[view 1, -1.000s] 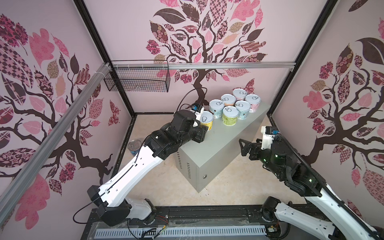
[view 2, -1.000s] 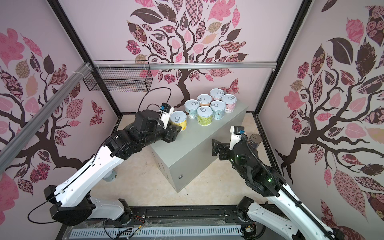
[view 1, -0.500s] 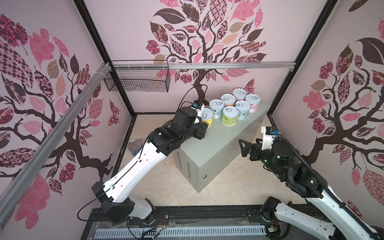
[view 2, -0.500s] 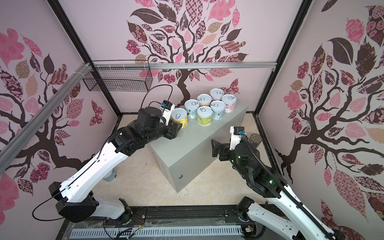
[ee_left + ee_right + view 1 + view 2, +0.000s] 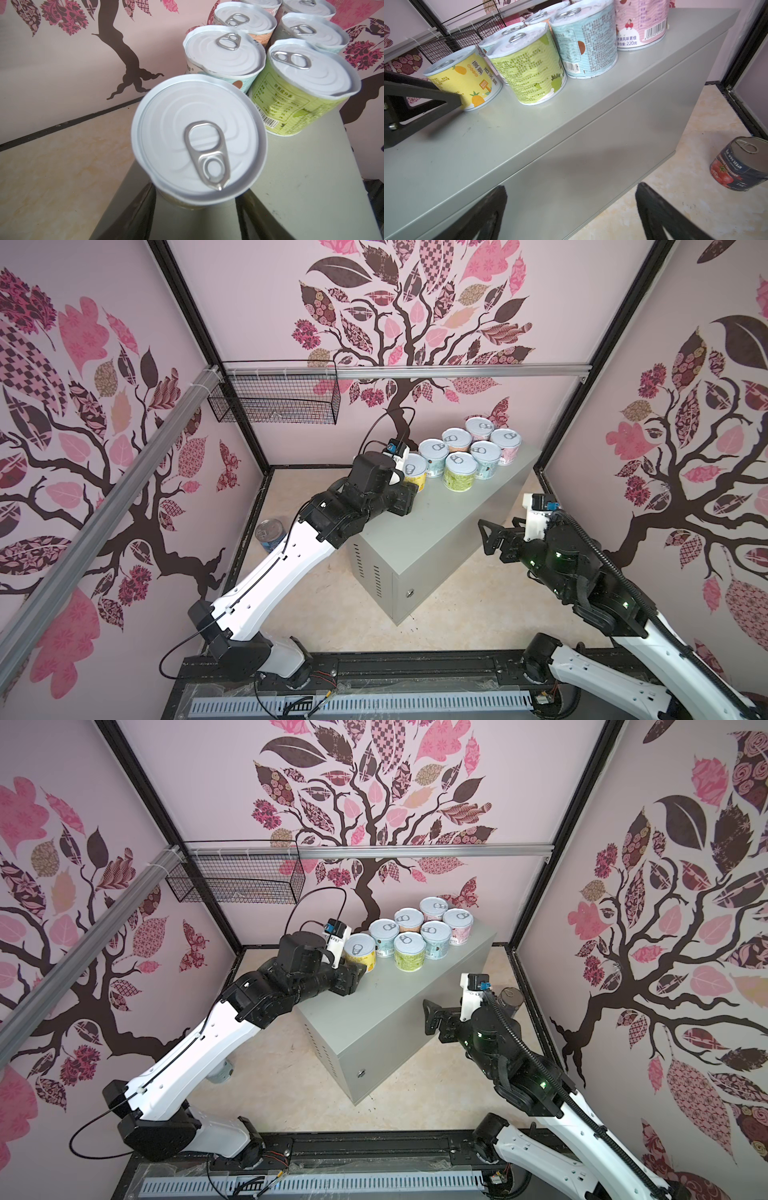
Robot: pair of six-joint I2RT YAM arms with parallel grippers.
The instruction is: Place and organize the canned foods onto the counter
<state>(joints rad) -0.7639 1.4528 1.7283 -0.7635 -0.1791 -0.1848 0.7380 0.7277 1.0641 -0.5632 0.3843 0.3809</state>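
Yellow can point(image 5: 198, 137) stands upright on the counter point(image 5: 457, 522), between the left gripper's point(image 5: 195, 205) jaws. Whether they clamp it or stand free I cannot tell. The right gripper point(image 5: 572, 188) gapes empty and is the nearer one to the tomato can point(image 5: 740, 166) on the floor.

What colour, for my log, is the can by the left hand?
Yellow can, pineapple print; best in right wrist view.

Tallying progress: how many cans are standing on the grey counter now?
7, clustered at the far end of the counter: yellow can by the left end effector, teal can, green can, orange can, light-blue can, pink cherry can, rearmost can. None seem hidden.
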